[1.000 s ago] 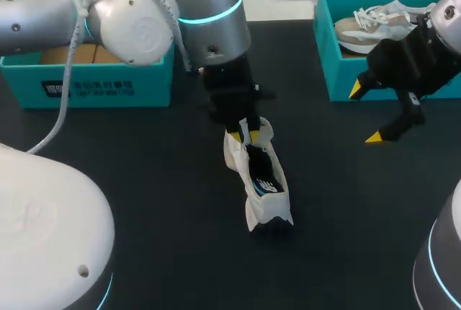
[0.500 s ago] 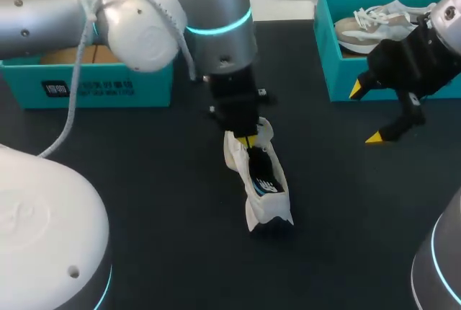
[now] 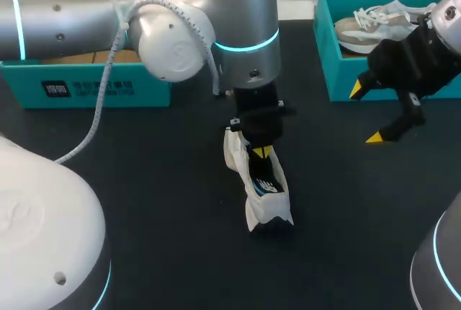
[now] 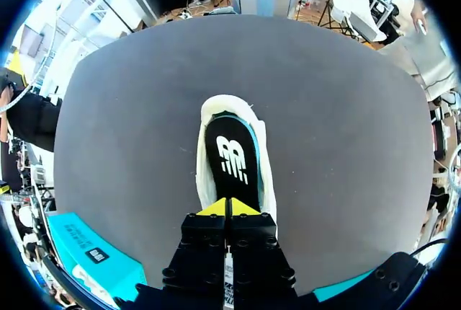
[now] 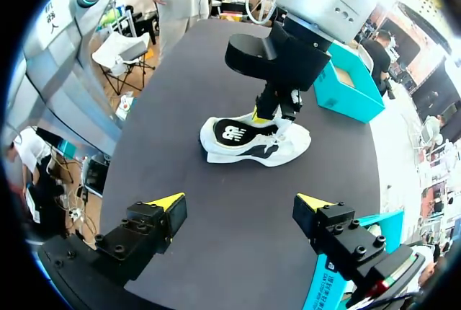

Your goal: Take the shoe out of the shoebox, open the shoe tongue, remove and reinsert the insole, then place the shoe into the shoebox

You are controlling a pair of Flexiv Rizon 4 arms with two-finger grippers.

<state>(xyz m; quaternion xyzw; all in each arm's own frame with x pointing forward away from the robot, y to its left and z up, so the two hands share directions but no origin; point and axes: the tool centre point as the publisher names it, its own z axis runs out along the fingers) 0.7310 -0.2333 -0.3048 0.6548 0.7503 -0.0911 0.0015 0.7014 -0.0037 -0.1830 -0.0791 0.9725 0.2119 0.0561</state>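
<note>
While the left arm reaches in from the upper left of the head view past the middle, its fingers (image 3: 261, 153) point down into the white shoe (image 3: 263, 213), which lies on the dark bench (image 3: 144, 195) at the centre of the frame, outside either box. The shoe runs lengthwise from the middle of the frame toward the lower middle. Its black insole (image 3: 265, 182), printed with a white logo, shows inside the opening. In the left wrist view the two yellow tips are pressed together with no visible gap, right over the near end of the insole. Whether they pinch the insole's edge or only rest on it cannot be told.

The right arm comes in from the right edge, and its fingers (image 3: 365, 114) hang spread wide apart with nothing between them, above the bench at the right of the frame, well apart from the shoe. In the right wrist view the shoe lies on the bench ahead of them, with the left arm's fingers coming down into it.

A teal shoebox (image 3: 338, 79) sits at the upper right, holding a second, beige and white shoe (image 3: 374, 25). Another teal box (image 3: 94, 86) stands at the upper left, partly behind the left arm.
</note>
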